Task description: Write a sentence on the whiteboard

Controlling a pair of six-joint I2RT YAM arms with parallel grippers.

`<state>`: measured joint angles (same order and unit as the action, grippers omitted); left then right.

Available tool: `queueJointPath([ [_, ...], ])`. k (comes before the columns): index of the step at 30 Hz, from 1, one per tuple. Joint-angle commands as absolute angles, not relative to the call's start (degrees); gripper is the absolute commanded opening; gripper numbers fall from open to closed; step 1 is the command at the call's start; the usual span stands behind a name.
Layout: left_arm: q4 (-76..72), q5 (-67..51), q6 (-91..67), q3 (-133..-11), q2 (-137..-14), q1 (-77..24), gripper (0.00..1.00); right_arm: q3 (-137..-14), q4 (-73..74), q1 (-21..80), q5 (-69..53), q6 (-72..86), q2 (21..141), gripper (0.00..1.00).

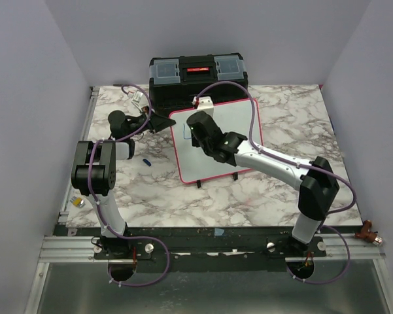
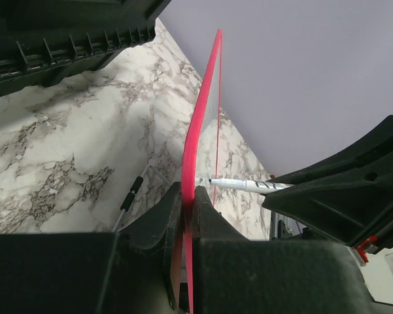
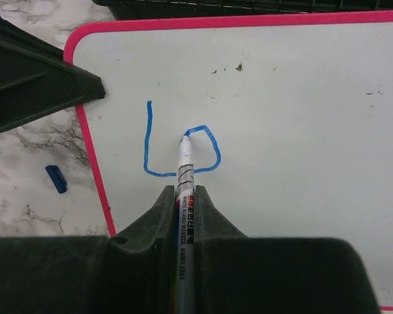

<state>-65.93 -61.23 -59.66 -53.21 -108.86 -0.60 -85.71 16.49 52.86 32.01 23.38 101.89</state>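
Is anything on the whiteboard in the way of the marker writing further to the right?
Nothing visible. The marker tip is on the whiteboard at the blue loop, and the board to its right is bare but for tiny specks. The left hand clamps the left frame, away from that path.

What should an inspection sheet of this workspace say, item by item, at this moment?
Surface: marble-patterned table, white with grey veins.
Job's things: whiteboard propped up, pink frame; blue writing reads only "Lo"; marker tip at the "o".
Clutter: blue cap lying left of the board; black toolbox behind it.
Grippers: left gripper shut on the board's pink edge; right gripper shut on the marker.
Cables: purple cables loop along both arms.
Surroundings: plain pale walls on three sides.
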Motion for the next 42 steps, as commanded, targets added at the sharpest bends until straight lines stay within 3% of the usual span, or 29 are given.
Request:
queueJointPath([
  [1, -70.5, -63.3, -57.0, -53.2, -106.3, -0.6, 0.00, -83.1, 12.5, 52.6, 28.5, 23.8, 96.7, 0.01],
  [14, -70.5, -63.4, -56.9, -52.8, -105.7, -0.5, 0.00, -76.0, 7.7, 46.3, 21.6, 28.2, 90.4, 0.04],
  [22, -70.4, -63.3, -56.8, -52.6, -105.6, -0.5, 0.00, -73.2, 6.1, 46.0, 21.9, 27.6, 89.5, 0.01],
  [42, -70.5, -63.3, -56.9, -52.7, -105.8, -0.5, 0.00, -76.9, 6.5, 45.9, 22.5, 27.9, 94.2, 0.01],
])
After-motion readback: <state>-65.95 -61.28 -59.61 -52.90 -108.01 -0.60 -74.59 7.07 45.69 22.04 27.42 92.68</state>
